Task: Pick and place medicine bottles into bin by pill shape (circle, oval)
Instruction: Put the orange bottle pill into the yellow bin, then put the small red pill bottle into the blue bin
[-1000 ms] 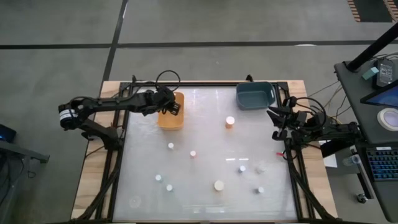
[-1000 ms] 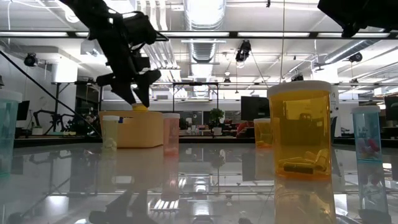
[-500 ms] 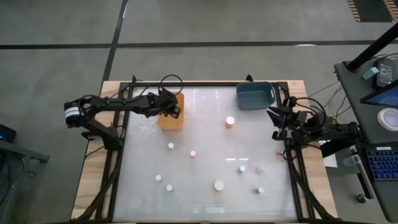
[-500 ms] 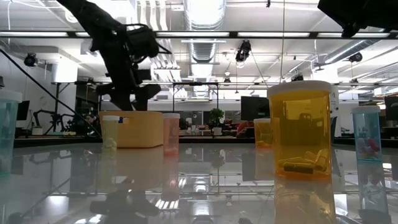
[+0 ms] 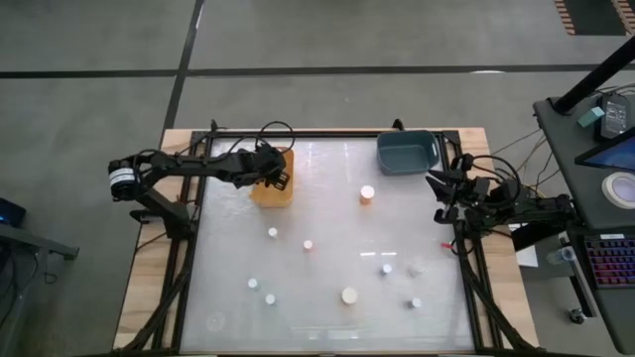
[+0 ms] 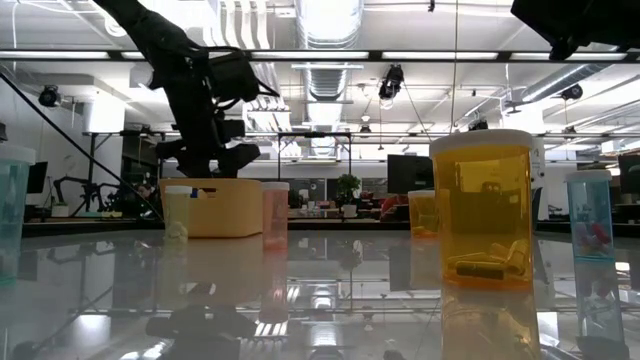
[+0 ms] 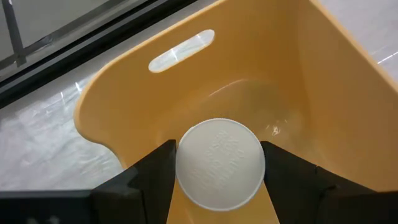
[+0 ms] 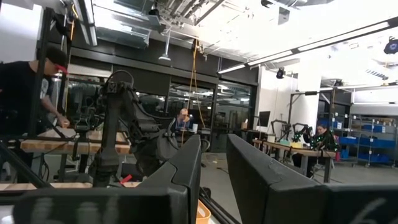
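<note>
My left gripper (image 5: 278,177) is over the orange bin (image 5: 272,188) at the table's far left, part open around a medicine bottle whose round white cap (image 7: 219,163) shows between its fingers. In the low view its fingertips (image 6: 215,165) dip behind the bin's rim (image 6: 225,182). Several other bottles stand upright on the table, among them an orange one (image 5: 367,193), small ones (image 5: 273,233) (image 5: 308,244) and a wider one (image 5: 349,296). My right gripper (image 5: 437,193) is open and empty at the table's right edge, near the blue bin (image 5: 407,152). My left gripper pinches the bottle between its two fingers (image 7: 149,180), one on each side just below the white cap (image 7: 186,168). The fingers point down into the orange bin. The bottle stands upright, cap up; the cap hides its body, and whether its base touches the bin's floor I cannot tell.
A large orange bottle (image 6: 480,210) stands close to the low camera, with smaller ones (image 6: 275,213) (image 6: 178,212) in front of the orange bin. The table's metal frame (image 5: 198,198) runs along both sides. A desk with gear stands off the table's right.
My left gripper has gone down with the bottle into the orange bin and a little toward the table's near edge, staying part open around the bottle. In the low view its fingertips and the bottle have sunk behind the bin's rim.
</note>
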Controlling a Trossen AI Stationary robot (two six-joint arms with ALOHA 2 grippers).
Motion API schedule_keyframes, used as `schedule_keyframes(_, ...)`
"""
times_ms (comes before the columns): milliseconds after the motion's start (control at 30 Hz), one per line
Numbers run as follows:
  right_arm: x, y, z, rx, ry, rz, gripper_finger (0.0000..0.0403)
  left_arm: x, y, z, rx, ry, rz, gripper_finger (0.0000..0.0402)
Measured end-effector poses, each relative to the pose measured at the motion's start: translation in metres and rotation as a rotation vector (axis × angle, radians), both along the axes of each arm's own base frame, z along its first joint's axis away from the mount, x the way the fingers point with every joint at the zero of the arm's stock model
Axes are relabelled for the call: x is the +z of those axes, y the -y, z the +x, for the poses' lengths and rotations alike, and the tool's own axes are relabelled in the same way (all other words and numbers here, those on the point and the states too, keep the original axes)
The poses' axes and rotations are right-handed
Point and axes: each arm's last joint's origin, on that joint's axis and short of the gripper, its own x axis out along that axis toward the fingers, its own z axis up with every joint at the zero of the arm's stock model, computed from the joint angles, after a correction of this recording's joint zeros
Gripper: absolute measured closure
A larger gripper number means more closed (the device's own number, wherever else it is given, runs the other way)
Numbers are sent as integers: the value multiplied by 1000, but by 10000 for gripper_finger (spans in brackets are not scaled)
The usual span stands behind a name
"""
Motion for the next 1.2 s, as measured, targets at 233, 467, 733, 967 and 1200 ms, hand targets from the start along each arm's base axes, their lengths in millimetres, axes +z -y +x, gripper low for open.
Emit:
schedule_keyframes(233,0,0,0,0,0,0,335,0,0,0,-1,0,-1,200)
schedule_keyframes(467,0,0,0,0,0,0,335,0,0,0,-8,0,-6,148)
schedule_keyframes(733,0,0,0,2,1,5,335,8,0,2,-43,2,12,121)
schedule_keyframes(967,0,0,0,7,9,16,335,41,7,1,-99,82,70,121)
schedule_keyframes(1200,0,0,0,58,44,131,335,77,40,-7,-233,207,148,121)
